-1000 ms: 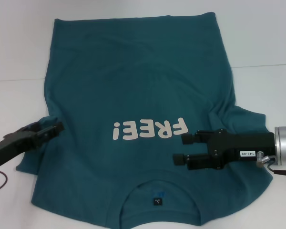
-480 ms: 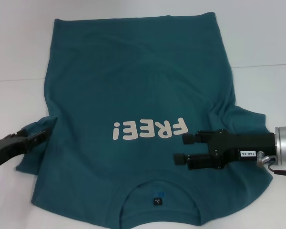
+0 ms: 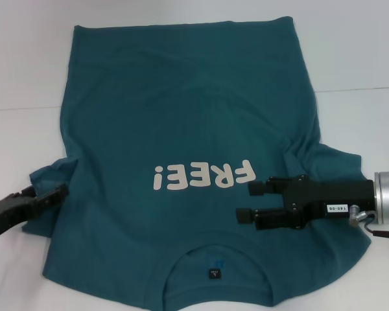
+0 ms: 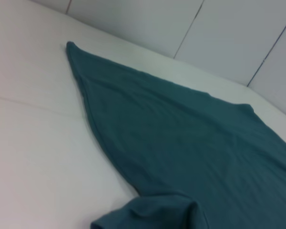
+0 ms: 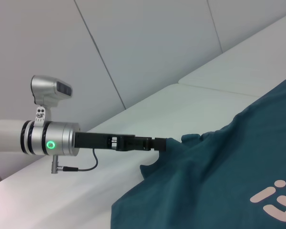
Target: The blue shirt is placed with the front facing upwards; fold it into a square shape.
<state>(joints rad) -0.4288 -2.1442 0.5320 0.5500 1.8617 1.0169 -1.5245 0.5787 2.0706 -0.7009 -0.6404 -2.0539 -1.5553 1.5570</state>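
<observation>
Blue shirt [image 3: 188, 129] lies flat, print up, on the desk [image 3: 26, 65]. Left end effector [image 3: 48, 195], fingers apart, meets the sleeve edge for grasping; right end effector [image 3: 251, 201], fingers parted, hovers beside the lettering.

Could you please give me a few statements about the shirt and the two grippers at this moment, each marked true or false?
1. The blue shirt lies with its FREE! lettering facing up. True.
2. The right gripper hangs over the shirt with its jaws apart. True.
3. The left gripper is at the shirt's hem, far from the robot. False: it is at the left sleeve.
4. The shirt is already folded into a square. False: it lies spread out on the table.
5. The collar is nearest the robot. True.
</observation>
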